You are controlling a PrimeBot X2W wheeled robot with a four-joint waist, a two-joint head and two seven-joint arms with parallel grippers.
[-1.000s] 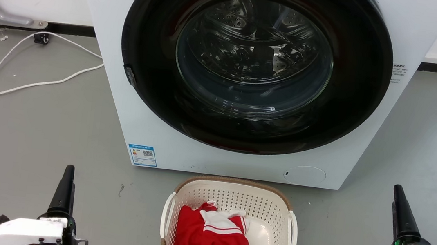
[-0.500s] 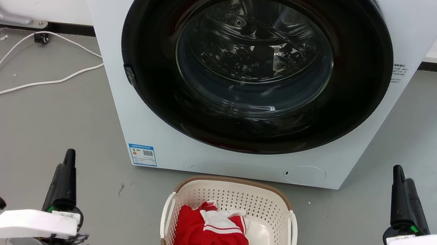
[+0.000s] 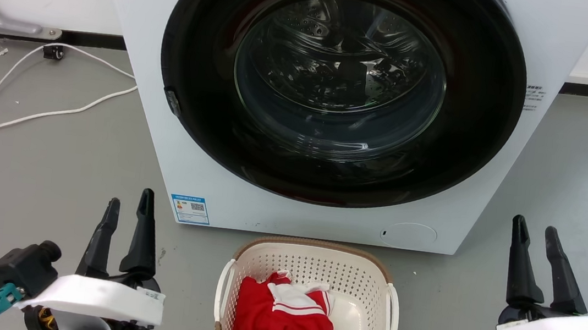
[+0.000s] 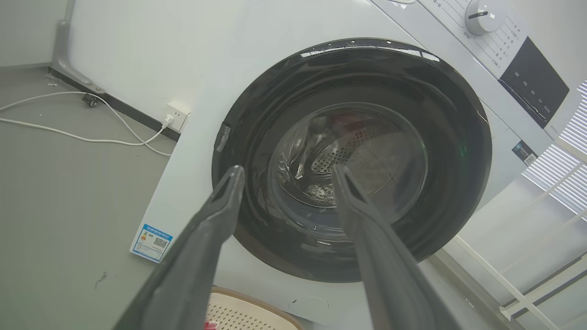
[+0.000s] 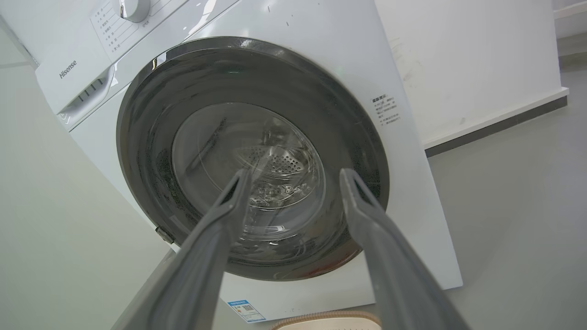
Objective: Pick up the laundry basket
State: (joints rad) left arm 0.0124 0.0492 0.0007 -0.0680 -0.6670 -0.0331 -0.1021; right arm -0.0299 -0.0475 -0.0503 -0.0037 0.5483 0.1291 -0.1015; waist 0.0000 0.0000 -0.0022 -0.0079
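The laundry basket point(image 3: 367, 295), cream-white and perforated with a brown rim and white side handles, stands on the floor before the washer at bottom centre of the head view. A red and white garment point(image 3: 284, 324) lies inside. Slivers of its rim show in the left wrist view point(image 4: 238, 311) and the right wrist view point(image 5: 325, 321). My left gripper point(image 3: 129, 199) is open, left of the basket and apart from it. My right gripper point(image 3: 534, 230) is open, well to the basket's right. Both hold nothing and point toward the washer.
A white front-loading washer point(image 3: 334, 103) with a shut dark round door stands close behind the basket. White cables point(image 3: 28, 115) trail over the grey floor at the left. Bare floor point(image 3: 574, 180) lies on both sides of the washer.
Both grippers have kept their fingers open. The left gripper has moved up and right, toward the basket. The right gripper has risen a little.
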